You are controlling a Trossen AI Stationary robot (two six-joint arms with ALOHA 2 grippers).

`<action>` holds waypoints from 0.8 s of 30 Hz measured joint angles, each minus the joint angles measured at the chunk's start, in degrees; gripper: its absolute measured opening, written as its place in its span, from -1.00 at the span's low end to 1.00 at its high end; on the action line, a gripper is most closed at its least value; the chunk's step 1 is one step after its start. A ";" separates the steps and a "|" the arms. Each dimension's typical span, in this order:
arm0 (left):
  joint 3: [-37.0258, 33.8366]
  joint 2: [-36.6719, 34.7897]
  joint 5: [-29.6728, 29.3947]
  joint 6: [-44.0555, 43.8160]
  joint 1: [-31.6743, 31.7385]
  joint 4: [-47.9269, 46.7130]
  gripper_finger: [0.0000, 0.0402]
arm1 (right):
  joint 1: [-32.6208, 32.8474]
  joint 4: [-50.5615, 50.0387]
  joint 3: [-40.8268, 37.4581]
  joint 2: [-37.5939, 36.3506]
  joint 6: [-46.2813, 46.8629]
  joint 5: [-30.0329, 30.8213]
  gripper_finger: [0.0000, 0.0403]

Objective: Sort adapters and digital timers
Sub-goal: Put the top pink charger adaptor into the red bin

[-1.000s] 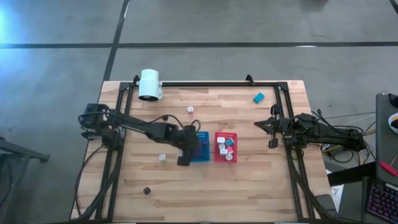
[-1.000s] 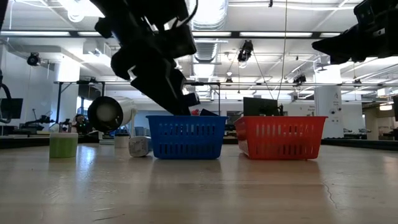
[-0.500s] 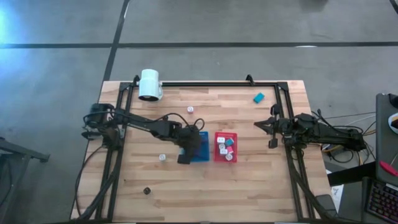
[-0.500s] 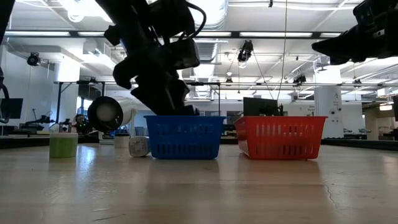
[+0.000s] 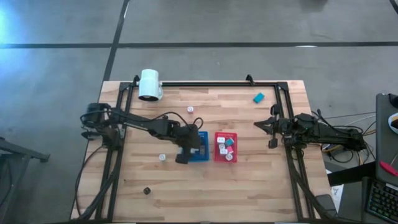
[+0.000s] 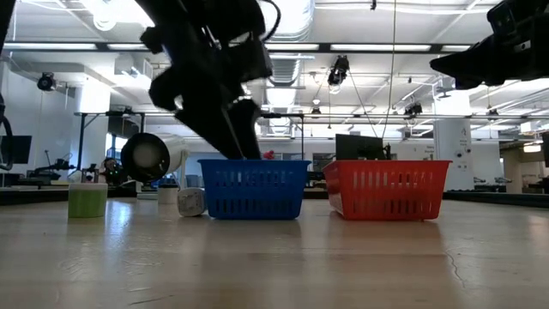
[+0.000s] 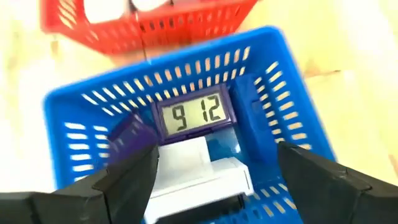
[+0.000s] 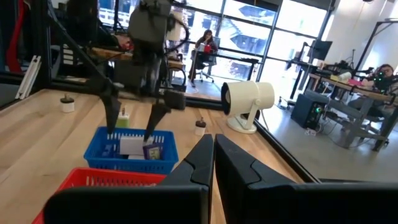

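Here my left tool [image 7: 211, 180] hangs spread over the blue basket [image 7: 68, 118], digital timers [image 7: 189, 115] lying loose directly beneath it for sorting, adapters [image 5: 222, 140] in the red basket [image 5: 217, 155] beyond, while my right tool [image 5: 272, 126], pressed together, waits apart.

Slotted plastic blue basket [image 7: 93, 99] on a matt wood-plank table [image 5: 249, 186].

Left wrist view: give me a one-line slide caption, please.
Left gripper, fingers spread, over the blue basket holding digital timers, one reading 9 12; red basket beyond.
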 joint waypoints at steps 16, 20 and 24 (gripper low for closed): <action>-18.57 -45.45 -4.61 2.28 0.15 8.14 0.11 | 0.04 0.03 0.48 0.00 7.17 0.19 -0.96; -28.02 -57.46 -8.14 0.56 0.22 15.57 -0.17 | 0.04 1.27 0.25 0.00 8.87 0.17 -0.96; -37.17 -67.81 -9.74 -0.40 0.24 23.04 -0.49 | 0.02 2.98 -0.92 0.00 7.35 0.16 -0.96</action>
